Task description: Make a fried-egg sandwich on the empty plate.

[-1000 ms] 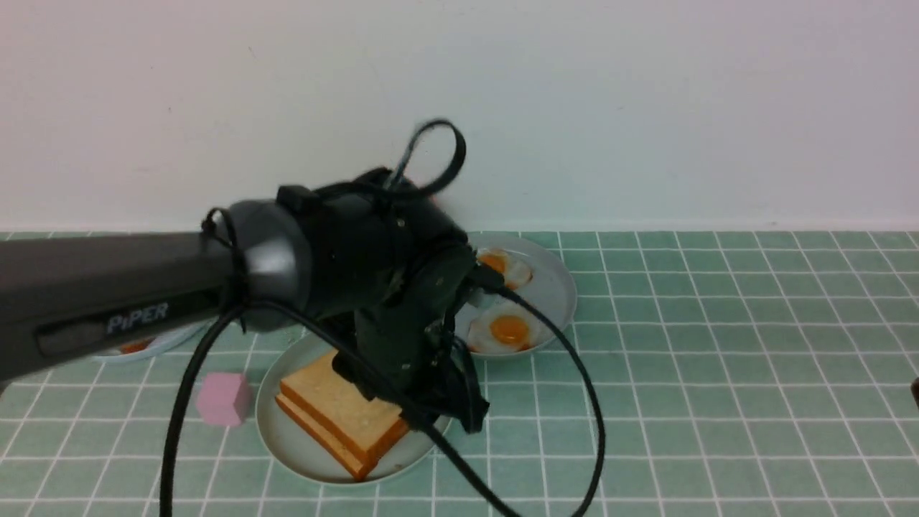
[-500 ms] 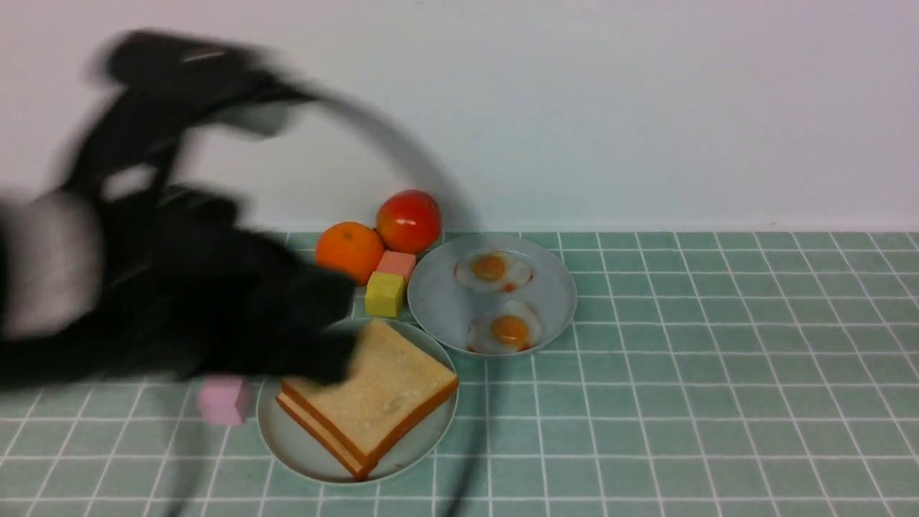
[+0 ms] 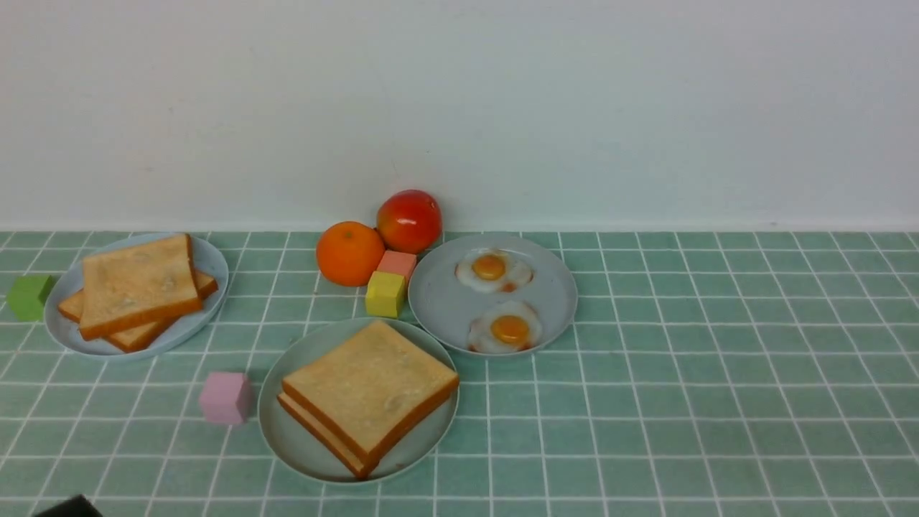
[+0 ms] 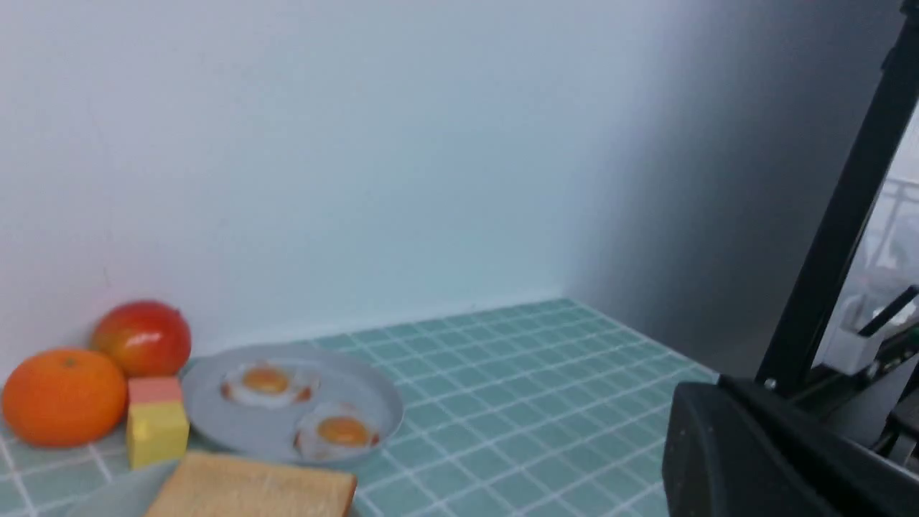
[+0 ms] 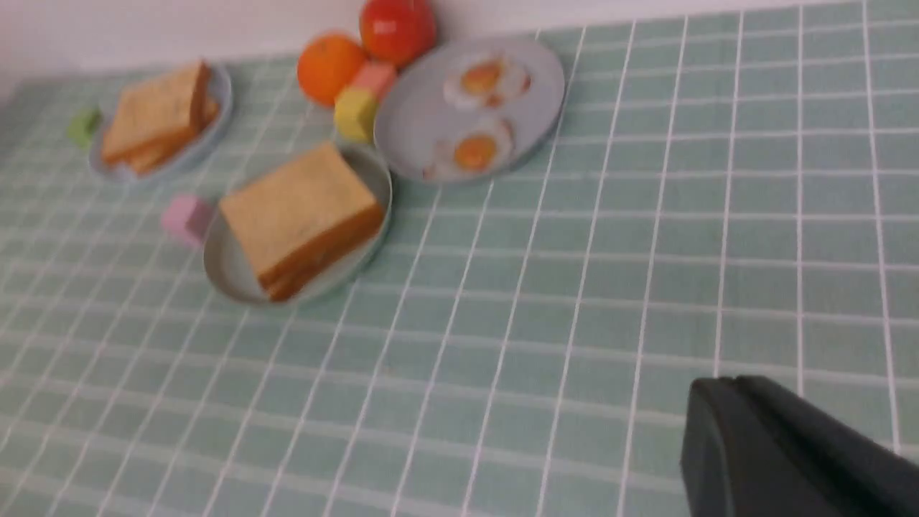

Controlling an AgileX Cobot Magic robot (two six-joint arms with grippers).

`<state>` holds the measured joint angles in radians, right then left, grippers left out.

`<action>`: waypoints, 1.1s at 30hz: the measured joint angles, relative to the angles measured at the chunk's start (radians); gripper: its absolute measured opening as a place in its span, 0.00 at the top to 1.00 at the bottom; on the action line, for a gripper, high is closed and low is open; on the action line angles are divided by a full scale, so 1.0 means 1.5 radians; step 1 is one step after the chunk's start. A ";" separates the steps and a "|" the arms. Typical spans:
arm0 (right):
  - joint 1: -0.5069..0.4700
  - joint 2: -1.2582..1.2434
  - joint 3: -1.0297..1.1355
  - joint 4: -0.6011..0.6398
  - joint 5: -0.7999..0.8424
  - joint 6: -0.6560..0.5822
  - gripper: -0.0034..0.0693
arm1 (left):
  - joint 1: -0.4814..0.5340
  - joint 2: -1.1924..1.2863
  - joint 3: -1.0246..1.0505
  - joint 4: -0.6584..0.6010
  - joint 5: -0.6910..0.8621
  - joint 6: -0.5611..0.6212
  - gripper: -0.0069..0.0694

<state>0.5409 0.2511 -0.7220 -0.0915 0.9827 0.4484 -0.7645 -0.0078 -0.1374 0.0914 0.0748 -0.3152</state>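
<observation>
Both pincers are closed and hold nothing. The left pincer (image 4: 775, 459) and the right pincer (image 5: 782, 452) show only as dark housings at the near edge. Well ahead of them on the worktop (image 3: 718, 402), the fried-egg sandwich (image 3: 370, 398) sits on the empty plate (image 3: 287, 438). Its top slice lies slightly askew, so a knock could slide it off.

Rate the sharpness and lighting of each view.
Front view: sharp, evenly lit, soft shadows, small glare spot on the tomato. Left wrist view: slightly soft, wall darkening toward one side, sandwich cut off at the edge. Right wrist view: blurred throughout, fried eggs smeared.
</observation>
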 joint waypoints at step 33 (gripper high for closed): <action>-0.339 -0.171 0.491 0.190 -0.399 -0.324 0.97 | 0.000 0.037 0.039 -0.006 0.143 -0.001 0.92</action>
<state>0.0329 -0.0054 0.0147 0.1942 0.3836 -0.0380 -0.7645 0.0478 -0.0785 0.0816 0.2897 -0.3172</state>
